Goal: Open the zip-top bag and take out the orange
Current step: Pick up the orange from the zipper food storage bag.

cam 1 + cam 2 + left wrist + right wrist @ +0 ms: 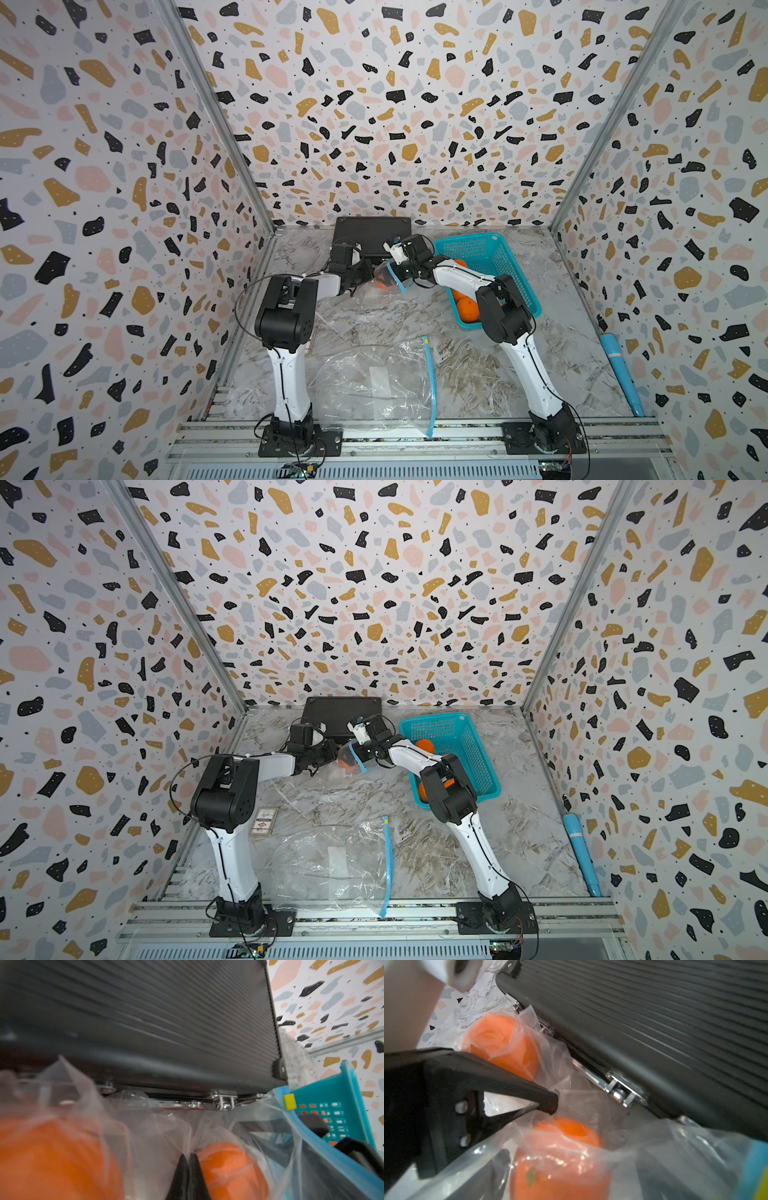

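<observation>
Bag (380, 274) sits at the far middle of the table (478, 365), just in front of the case (372, 232) and just beside the basket (515, 274), stretched between the two arms; whether it touches the table I cannot tell. Two fruits show through its clear film: one orange (560, 1159) lies near the blue zip edge (398, 282), its green stem mark towards the right wrist camera; a second orange (504, 1043) lies deeper in, close to the case's chrome latches.

Left gripper (188, 1155) is pinched tight on a fold of film between the two fruits, tips together; right gripper (360, 752) is at the zip end, jaws spread wide, dark fingers showing through the plastic at either side of the mouth, clamping nothing that I can see.

The basket is teal mesh and stands on the right; more oranges (467, 309) fill its near end, partly behind the right arm. Nearer the arm bases a flat bag (374, 382) lies spread out on the table, its blue strip along the right edge; a small card (263, 820) lies beside the left arm; a blue tube (619, 374) lies along the right wall.
</observation>
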You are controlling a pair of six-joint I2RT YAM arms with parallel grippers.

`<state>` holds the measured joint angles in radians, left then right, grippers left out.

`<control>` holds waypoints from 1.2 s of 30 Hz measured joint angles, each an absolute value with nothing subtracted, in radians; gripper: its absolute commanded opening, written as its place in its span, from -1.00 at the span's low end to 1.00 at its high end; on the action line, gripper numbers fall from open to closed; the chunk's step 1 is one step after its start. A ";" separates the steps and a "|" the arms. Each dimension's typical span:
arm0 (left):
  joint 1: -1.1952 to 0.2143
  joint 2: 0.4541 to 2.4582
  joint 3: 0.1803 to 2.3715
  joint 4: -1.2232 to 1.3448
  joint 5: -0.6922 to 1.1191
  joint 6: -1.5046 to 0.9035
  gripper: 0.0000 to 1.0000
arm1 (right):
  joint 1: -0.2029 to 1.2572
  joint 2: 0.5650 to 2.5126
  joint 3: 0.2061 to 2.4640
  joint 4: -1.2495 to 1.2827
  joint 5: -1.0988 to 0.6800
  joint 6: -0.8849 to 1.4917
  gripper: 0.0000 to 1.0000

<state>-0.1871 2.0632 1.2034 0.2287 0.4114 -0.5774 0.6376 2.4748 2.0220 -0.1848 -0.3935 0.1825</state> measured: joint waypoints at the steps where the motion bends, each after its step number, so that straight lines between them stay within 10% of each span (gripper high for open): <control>1: -0.187 2.064 1.197 0.235 0.414 -0.577 -1.00 | 0.638 2.497 2.056 -0.211 -0.402 0.178 0.87; 16: -0.202 2.014 1.079 0.251 0.413 -0.574 -1.00 | 0.641 2.348 1.842 -0.294 -0.421 0.117 0.36; 36: -0.213 1.924 0.981 0.253 0.383 -0.632 -1.00 | 0.638 1.916 1.472 -0.327 -0.418 0.118 0.22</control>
<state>-0.2127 1.9240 0.9806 0.2535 0.3828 -0.6323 0.6384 1.9160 1.4715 -0.3267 -0.4179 0.1177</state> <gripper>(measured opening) 0.047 0.713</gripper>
